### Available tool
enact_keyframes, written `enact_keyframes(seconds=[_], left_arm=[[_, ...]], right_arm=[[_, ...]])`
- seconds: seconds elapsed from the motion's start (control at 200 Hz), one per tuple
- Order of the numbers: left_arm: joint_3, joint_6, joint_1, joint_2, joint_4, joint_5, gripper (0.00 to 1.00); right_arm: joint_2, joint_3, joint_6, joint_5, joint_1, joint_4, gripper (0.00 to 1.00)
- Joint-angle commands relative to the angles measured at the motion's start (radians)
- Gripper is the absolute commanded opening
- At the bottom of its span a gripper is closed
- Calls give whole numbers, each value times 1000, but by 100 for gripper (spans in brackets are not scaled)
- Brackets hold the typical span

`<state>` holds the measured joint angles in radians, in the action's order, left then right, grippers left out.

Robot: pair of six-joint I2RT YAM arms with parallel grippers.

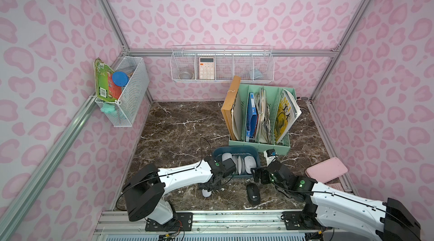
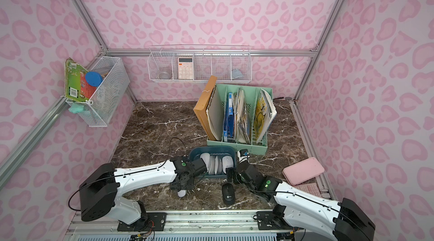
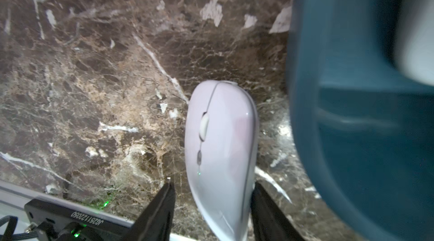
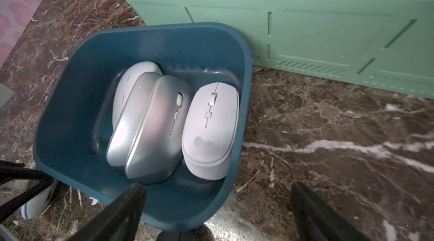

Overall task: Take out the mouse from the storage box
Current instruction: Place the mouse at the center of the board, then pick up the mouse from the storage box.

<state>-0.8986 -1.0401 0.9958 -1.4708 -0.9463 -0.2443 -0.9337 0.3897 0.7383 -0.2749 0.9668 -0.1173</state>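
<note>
Left gripper (image 3: 213, 183) part open astride the white mouse (image 3: 220, 134), slack on one side and gripping nothing, that mouse out of the storage box (image 3: 305, 110), just beside it. Already released, lying flat on the glossy marble-look table (image 3: 94, 87). Pink heart-print walls (image 1: 234, 5), wire baskets (image 1: 242, 68) well behind the box.

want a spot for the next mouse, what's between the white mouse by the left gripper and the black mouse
Only bare marble tabletop between the white mouse and the black mouse; both top views show it.
</note>
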Motion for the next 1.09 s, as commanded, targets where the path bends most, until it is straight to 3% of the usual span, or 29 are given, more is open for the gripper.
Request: enact_keyframes(seconds=[0.0, 0.235, 0.41, 0.54, 0.72, 1.09], left_arm=[[21, 9, 0, 126, -11, -74, 67], [165, 49, -8, 590, 19, -244, 79], [275, 117, -19, 867, 17, -396, 85], [329, 167, -28, 1024, 44, -409, 92], [375, 200, -29, 1097, 86, -387, 95], [380, 194, -29, 1094, 96, -382, 97]], right_arm=[[-4, 35, -15, -19, 0, -37, 100], [-55, 164, -35, -39, 16, -137, 100], [-184, 273, -19, -55, 67, -187, 100], [-308, 371, -16, -71, 103, -240, 99], [-488, 527, 20, -86, 112, -386, 96], [-655, 653, 50, -69, 112, -469, 68]])
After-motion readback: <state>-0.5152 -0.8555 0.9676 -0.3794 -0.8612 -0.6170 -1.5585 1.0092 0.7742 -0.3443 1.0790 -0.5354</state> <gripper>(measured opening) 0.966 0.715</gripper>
